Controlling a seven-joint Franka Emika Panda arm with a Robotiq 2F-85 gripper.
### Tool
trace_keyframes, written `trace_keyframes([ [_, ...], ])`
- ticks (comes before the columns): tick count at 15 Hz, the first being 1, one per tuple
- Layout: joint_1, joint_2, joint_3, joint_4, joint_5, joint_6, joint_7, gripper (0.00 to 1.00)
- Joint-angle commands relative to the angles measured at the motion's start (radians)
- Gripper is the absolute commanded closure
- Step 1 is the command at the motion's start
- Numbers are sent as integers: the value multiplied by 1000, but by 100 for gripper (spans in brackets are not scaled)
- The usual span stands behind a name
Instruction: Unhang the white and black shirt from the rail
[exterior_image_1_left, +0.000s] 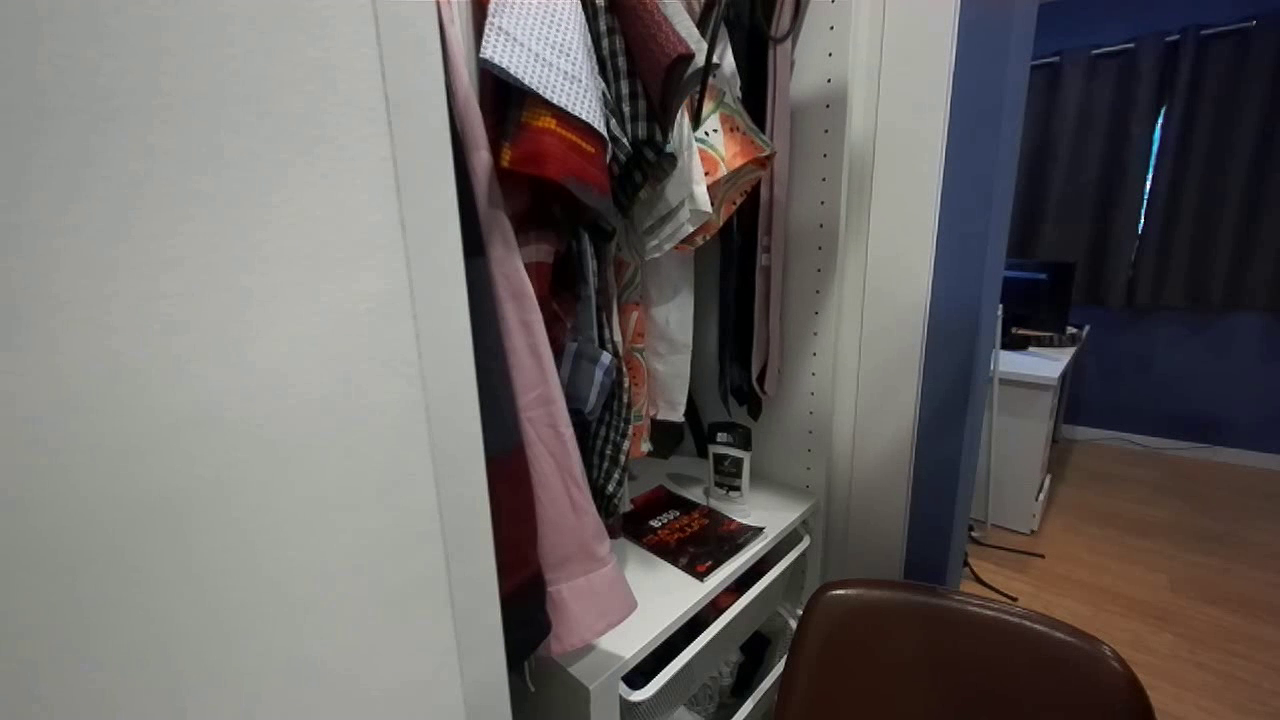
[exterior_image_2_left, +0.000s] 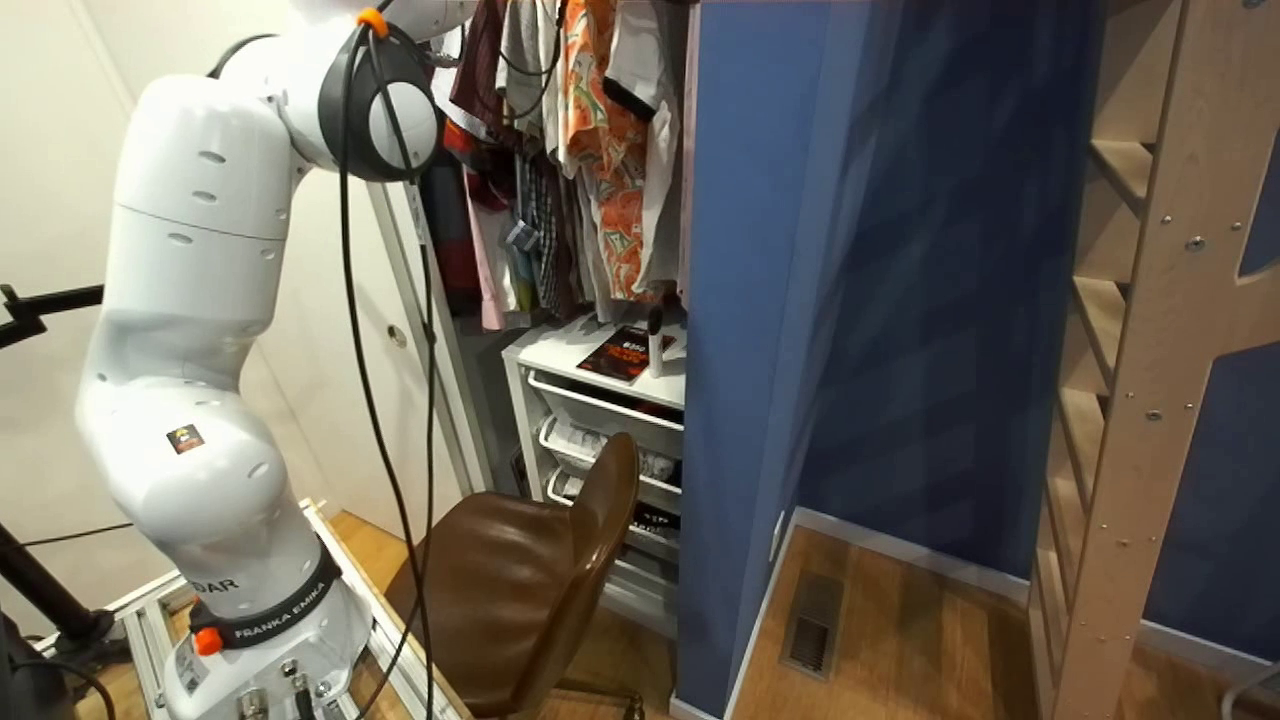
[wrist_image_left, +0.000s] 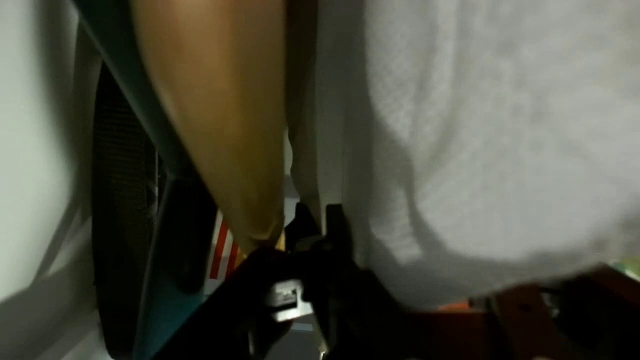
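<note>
Grasp stage, most likely: found the white and black shirt (exterior_image_2_left: 638, 55) hanging just beside the orange-print garment (exterior_image_2_left: 600, 130), and saw, in the wrist view, the dark jaws near white cloth (wrist_image_left: 500, 150), probably that shirt's, so presumably beside the orange-print garment too; could not tell whether spread, pressed together or pinching cloth. Called next for a sure hold, then a lift off the unseen rail before drawing away from the orange-print garment.

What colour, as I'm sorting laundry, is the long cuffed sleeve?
The cuffed sleeve is pink, clearest in an exterior view.
</note>
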Motion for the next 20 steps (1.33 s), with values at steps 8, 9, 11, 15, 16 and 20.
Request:
trace_keyframes([
  [8, 7, 36, -4, 37, 4, 123, 53, 95],
  [9, 5, 35, -1, 36, 8, 130, 56, 95],
  [11, 3, 26, -5, 32, 13, 156, 80, 95],
  [15, -11, -2, 9, 8, 26, 171, 108, 95],
  [16, -15, -9, 18, 1, 30, 163, 103, 95],
  [20, -29, -31, 46, -14, 46, 165, 88, 95],
])
